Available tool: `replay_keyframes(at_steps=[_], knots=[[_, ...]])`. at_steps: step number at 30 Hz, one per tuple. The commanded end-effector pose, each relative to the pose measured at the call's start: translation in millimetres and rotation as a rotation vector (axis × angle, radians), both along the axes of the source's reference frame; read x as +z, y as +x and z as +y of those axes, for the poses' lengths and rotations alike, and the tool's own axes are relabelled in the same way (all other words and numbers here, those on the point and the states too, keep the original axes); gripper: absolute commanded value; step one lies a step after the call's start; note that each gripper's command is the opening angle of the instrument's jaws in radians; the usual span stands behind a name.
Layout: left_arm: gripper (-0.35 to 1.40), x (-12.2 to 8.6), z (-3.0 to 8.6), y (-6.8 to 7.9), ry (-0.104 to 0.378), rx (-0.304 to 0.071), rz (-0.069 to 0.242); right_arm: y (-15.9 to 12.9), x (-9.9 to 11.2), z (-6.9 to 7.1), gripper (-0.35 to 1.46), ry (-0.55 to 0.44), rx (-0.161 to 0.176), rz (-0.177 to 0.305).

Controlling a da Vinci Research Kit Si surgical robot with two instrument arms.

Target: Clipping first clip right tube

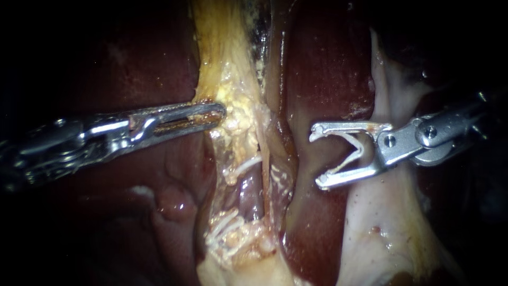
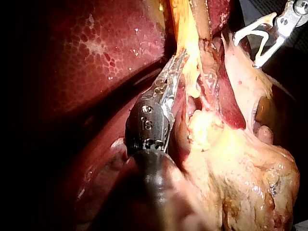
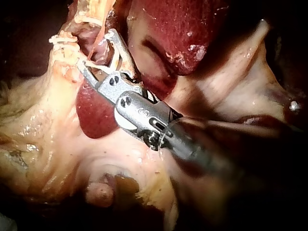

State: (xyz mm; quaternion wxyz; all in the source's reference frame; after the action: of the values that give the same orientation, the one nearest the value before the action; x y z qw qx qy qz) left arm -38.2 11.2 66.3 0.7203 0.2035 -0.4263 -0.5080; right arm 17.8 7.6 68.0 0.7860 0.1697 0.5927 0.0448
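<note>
My left instrument (image 1: 218, 112) comes in from the left, its jaws lying together on the edge of a yellowish strip of tissue (image 1: 222, 47); the left wrist view shows its tip (image 2: 179, 60) buried in that strip. My right instrument (image 1: 319, 157) carries a white V-shaped clip (image 1: 353, 151) held between its widely spread jaws. It hovers just right of a brownish tube (image 1: 286, 153) and does not touch it. A thinner tan tube (image 1: 265, 177) runs to the left of that one. In the right wrist view the clip-bearing jaws (image 3: 95, 48) point at the thinner tan tube.
Dark red liver (image 1: 328, 69) lies behind the tubes and fills the left side (image 2: 96, 48). A pale whitish flap of tissue (image 1: 386, 222) sits under my right instrument. Lumpy yellow fat (image 2: 240, 163) lies near the tubes' lower end.
</note>
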Motion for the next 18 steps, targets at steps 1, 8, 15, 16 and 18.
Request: replay_keyframes(at_steps=[1, 8, 15, 16, 18], knots=[[-0.35, -0.1, 0.0, 0.1, 0.0, 0.0, 0.001, 0.0, 0.0, 0.0, 0.6, 0.0, 0.0, -0.001], [-0.35, -2.7, 1.4, 2.3, 0.011, 0.0, 0.001, 1.1, 1.1, -1.7, 0.6, 0.005, -0.031, 0.021], [-0.35, -6.8, 2.7, 5.8, 0.004, -0.048, -0.01, 4.0, 3.5, -4.7, 0.6, 0.085, -0.054, 0.026], [-0.35, -7.5, 2.8, 6.2, -0.002, -0.052, -0.011, 4.4, 3.8, -5.1, 0.6, 0.095, -0.057, 0.027], [-0.35, -8.3, 2.9, 6.6, 0.0, -0.055, -0.012, 5.4, 4.7, -6.0, 0.6, 0.123, -0.058, 0.026]])
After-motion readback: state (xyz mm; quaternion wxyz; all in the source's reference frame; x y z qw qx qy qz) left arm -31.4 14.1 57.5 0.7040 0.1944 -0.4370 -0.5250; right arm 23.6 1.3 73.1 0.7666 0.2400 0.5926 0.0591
